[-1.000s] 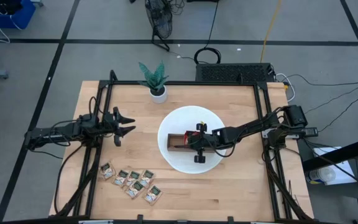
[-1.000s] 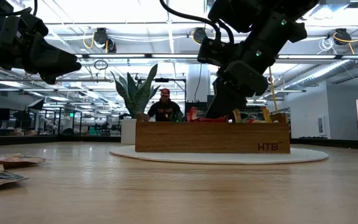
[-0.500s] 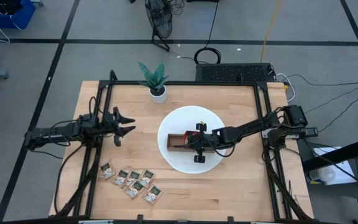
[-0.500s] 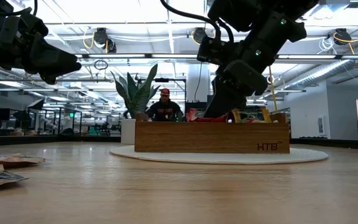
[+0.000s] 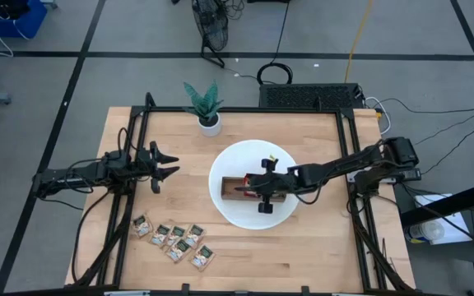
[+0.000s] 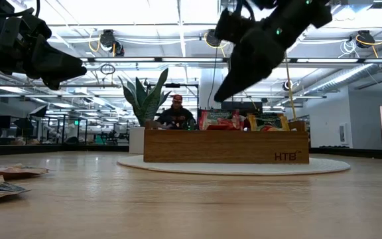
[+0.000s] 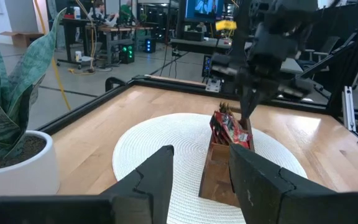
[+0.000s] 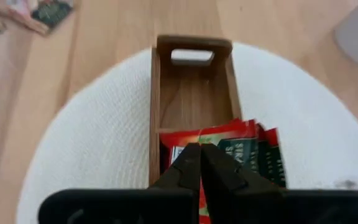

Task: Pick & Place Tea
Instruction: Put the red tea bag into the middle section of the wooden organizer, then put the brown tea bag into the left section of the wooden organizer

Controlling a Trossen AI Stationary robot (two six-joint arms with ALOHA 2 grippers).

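The brown wooden tray [image 5: 232, 182] sits on a round white mat [image 5: 225, 210]. Red tea sachets [image 8: 229, 140] stand in its middle compartment, and orange-yellow ones [image 6: 264, 121] stand beside them. The compartment at the handle end [image 8: 191, 99] is bare. Several pale beige sachets [image 5: 175, 240] lie flat near the table's near-left edge. My right gripper [image 8: 199, 152] is shut and hovers above the red sachets, clear of the tray [image 6: 221, 95]. My left gripper [image 5: 164, 164] is open and waits in the air left of the mat.
A potted plant [image 5: 206, 107] in a white pot stands at the far edge, left of the middle. Black frame rails run along the table's left and right sides. A person [image 6: 176, 116] sits in the room beyond the table. Bare wood lies between the mat and the beige sachets.
My right gripper has risen out of the tray, where it reached down among the sachets before, and now hangs above it. The red sachets stay standing in the middle compartment.
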